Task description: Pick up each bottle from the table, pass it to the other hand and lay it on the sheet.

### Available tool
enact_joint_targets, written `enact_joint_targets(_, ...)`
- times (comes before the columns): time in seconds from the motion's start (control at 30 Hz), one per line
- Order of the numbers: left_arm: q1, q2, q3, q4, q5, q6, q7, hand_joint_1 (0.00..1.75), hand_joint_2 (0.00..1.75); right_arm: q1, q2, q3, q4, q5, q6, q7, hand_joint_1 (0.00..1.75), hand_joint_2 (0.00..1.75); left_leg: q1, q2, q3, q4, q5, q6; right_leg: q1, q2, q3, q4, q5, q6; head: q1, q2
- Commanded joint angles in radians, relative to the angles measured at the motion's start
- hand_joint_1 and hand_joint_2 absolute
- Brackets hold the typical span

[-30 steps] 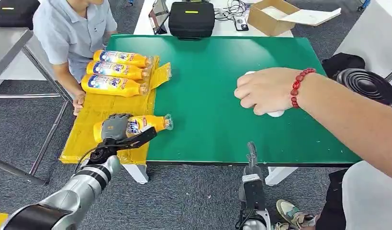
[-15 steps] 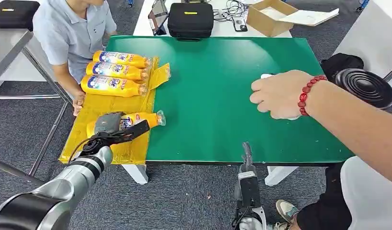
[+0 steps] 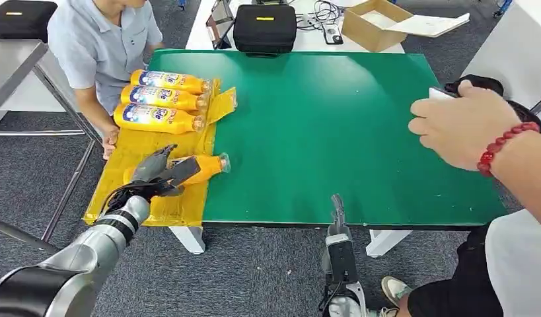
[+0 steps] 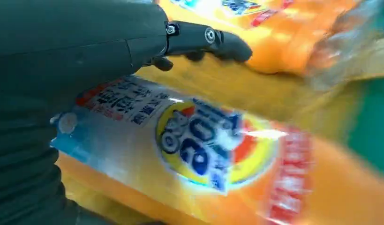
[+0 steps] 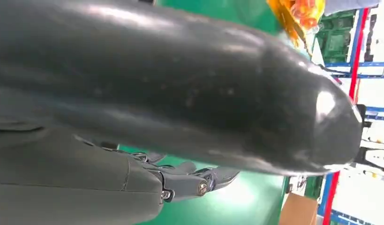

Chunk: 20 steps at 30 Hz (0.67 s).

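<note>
Green table (image 3: 320, 132), head view: yellow sheet (image 3: 132, 155) at its left edge carries three bottles (image 3: 158, 99) in a row; fourth bottle (image 3: 198, 168) lies nearer, left hand (image 3: 158, 173) over it, fingers spread. Right hand (image 3: 337, 211) at the near edge, fingers indistinct. Person's hand (image 3: 462, 122) at right. Left wrist view: fingers (image 4: 204, 40) apart above the bottle (image 4: 204, 150). Right wrist view: fingers (image 5: 194, 180) apart, empty.

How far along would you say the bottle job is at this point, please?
Three orange bottles already lie side by side on the yellow sheet. In hand: the left hand is at a fourth bottle lying at the sheet's near edge; whether it still grips is unclear. The right hand waits at the green table's near edge. A person's hand reaches over the far right side; no further bottle shows on the green surface.
</note>
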Motion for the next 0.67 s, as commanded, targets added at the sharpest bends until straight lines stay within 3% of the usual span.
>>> enact_joint_targets(0.03, 0.086, -0.032, 0.093, -0.049, 0.118, -0.137, -0.086, 0.00, 1.75, -0.018, -0.015, -0.025, 0.042, -0.001, -0.004, 0.000, 0.00, 0.00, 0.000, 0.002, 0.005, -0.002, -0.001, 0.000, 0.000, 0.002, 0.004, -0.002, 0.000, -0.001, 0.000, 0.000)
enact_joint_targets(0.27, 0.084, -0.031, 0.089, -0.052, 0.124, -0.142, -0.087, 0.00, 1.75, -0.022, -0.011, -0.026, 0.049, -0.005, -0.002, 0.000, 0.00, 0.00, 0.000, 0.003, 0.007, -0.002, -0.001, -0.001, 0.000, 0.002, 0.006, -0.002, 0.000, -0.002, 0.000, 0.000)
enact_joint_targets(0.43, 0.126, -0.054, 0.090, -0.157, 0.230, -0.199, -0.184, 0.00, 1.75, -0.018, -0.005, -0.022, 0.051, -0.013, 0.005, 0.000, 0.00, 0.00, 0.000, 0.002, 0.008, -0.002, -0.001, -0.001, 0.000, 0.002, 0.007, -0.002, 0.000, -0.001, 0.000, 0.000)
enact_joint_targets(0.47, 0.181, -0.064, 0.071, -0.273, 0.287, -0.186, -0.274, 0.00, 1.75, -0.008, -0.008, -0.019, 0.028, -0.017, -0.001, 0.000, 0.00, 0.00, 0.000, 0.002, 0.008, -0.002, -0.001, -0.001, 0.000, 0.002, 0.007, -0.002, -0.001, -0.002, 0.000, 0.000)
enact_joint_targets(0.53, 0.246, -0.070, 0.037, -0.423, 0.377, -0.202, -0.286, 0.00, 1.75, 0.007, -0.014, -0.014, -0.002, -0.022, -0.004, 0.000, 0.00, 0.00, 0.000, 0.002, 0.008, -0.002, -0.001, -0.001, 0.000, 0.001, 0.007, -0.002, -0.001, -0.001, 0.000, 0.000)
enact_joint_targets(0.67, 0.436, -0.106, -0.056, -0.932, 0.475, 0.101, -0.494, 0.00, 1.75, 0.049, -0.020, -0.011, -0.068, -0.016, -0.049, 0.000, 0.00, 0.00, 0.000, 0.002, 0.005, 0.000, -0.003, 0.000, 0.001, 0.000, 0.004, -0.001, -0.003, -0.002, 0.000, 0.000)
